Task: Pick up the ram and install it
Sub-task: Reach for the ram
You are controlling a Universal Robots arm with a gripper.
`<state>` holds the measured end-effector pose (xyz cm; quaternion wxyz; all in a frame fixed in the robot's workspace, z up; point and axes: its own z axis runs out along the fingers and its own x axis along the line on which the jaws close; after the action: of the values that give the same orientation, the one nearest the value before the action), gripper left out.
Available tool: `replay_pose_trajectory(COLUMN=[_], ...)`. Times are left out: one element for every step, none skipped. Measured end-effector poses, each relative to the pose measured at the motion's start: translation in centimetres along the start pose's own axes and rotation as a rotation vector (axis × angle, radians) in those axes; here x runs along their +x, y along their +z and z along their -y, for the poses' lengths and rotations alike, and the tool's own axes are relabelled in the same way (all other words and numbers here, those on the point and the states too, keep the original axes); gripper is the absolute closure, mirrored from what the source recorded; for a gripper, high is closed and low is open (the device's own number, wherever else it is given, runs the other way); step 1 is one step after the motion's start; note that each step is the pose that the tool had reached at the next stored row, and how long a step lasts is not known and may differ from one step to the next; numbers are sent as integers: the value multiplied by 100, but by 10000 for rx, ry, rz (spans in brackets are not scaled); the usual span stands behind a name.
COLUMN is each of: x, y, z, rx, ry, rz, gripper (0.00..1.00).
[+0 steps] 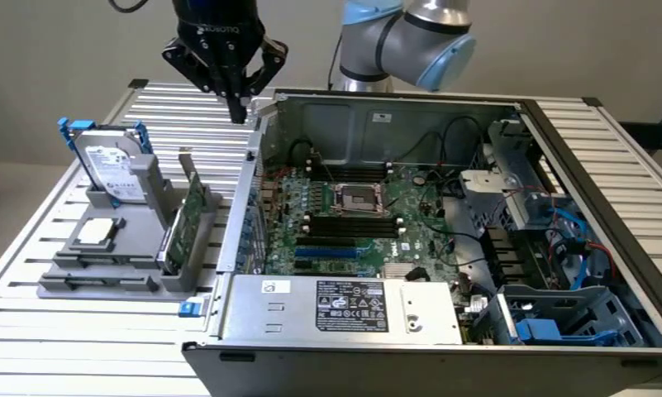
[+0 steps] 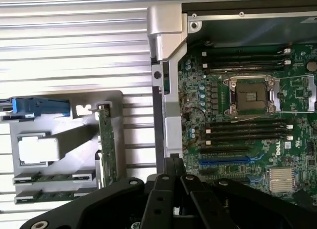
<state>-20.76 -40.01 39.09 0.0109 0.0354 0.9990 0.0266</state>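
Observation:
Two ram sticks (image 2: 54,178), thin and green, lie flat in the front slots of the grey holder (image 2: 116,98) on the slatted table; in the exterior view a ram stick (image 1: 102,282) lies at the holder's near edge. My gripper (image 1: 238,106) hangs above the back left corner of the open computer case (image 1: 308,322), beside the holder. Its fingers (image 2: 173,165) are pressed together, shut on nothing. On the motherboard, black memory slots (image 2: 247,127) lie on both sides of the processor socket (image 2: 250,95).
The holder also carries an upright green expansion card (image 1: 188,222), a silver hard drive with blue rails (image 1: 110,169) and a small silver processor (image 1: 97,232). The case wall (image 1: 242,207) stands between the holder and the motherboard. Cables and drive cages (image 1: 551,248) crowd the case at the exterior view's right.

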Motion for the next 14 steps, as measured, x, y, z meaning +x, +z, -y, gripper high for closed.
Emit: replay_pose_trajectory(x=[45, 89, 134, 183, 228, 272, 316, 361, 406, 450, 495, 543, 588, 633], y=[2, 5, 9, 13, 19, 26, 34, 42, 49, 57, 64, 72, 79, 86], z=[5, 11, 17, 25, 33, 43, 53, 63, 73, 83, 93, 104, 113, 123], rx=[-1, 0, -1, 0, 0, 0, 0, 0, 0, 0, 0, -1, 0, -1], ry=[0, -1, -1, 0, 1, 0, -1, -1, -1, 0, 0, -1, -1, 0], rz=[0, 0, 0, 0, 0, -1, -1, 0, 0, 0, 0, 0, 0, 0], gripper=[89, 89, 89, 89, 89, 89, 89, 89, 89, 89, 89, 89, 89, 89])
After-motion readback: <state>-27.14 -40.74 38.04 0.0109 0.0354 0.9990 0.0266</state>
